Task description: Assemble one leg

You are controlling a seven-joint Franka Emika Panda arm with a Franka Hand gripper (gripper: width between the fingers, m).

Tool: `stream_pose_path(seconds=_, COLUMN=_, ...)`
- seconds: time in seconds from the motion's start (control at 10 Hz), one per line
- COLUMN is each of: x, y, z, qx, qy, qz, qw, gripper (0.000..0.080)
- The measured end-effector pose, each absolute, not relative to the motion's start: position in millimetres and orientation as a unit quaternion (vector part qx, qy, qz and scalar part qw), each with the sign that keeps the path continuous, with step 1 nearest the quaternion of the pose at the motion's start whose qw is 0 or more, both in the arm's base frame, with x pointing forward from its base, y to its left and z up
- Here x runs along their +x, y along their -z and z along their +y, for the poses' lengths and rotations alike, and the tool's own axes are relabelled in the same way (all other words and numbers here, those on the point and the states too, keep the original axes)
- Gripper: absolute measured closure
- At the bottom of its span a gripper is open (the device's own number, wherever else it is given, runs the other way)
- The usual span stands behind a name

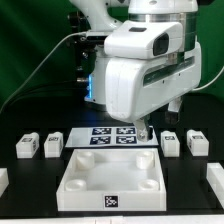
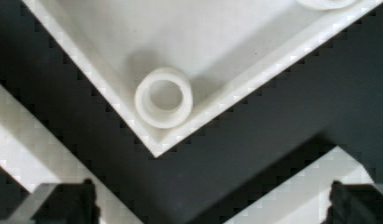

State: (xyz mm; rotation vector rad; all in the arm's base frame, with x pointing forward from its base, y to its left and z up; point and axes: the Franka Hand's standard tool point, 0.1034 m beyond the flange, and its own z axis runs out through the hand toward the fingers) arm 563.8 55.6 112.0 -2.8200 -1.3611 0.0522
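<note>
Plainly, the robot's hand [image 2: 209, 207] hangs open, its fingers [image 2: 63, 205] spread with nothing between them, above a round corner socket [image 2: 165, 97] of the large white square plastic tray [image 1: 80, 200]. The small white stubby plastic legs [image 1: 170, 143] with tag marks stand untouched on the black tabletop [image 1: 30, 195], two at the exterior view's left of the tray and two at its right.

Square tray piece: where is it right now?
Exterior view: the square tray piece lies centre, on the camera side of the marker board, with legs further back on either side. Wrist view shows one of its corner sockets.
</note>
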Motion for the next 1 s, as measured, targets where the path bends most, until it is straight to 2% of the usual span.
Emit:
stream_pose_path(seconds=0.9, x=563, y=-111.5, z=55, qx=-0.892, qy=-0.017, qz=-0.452, qw=0.005, gripper=0.0150)
stream_pose_path(seconds=1.0, x=551, y=-108.7, z=52, qx=-0.872, qy=-0.017, qz=-0.489, qw=0.006, gripper=0.0150)
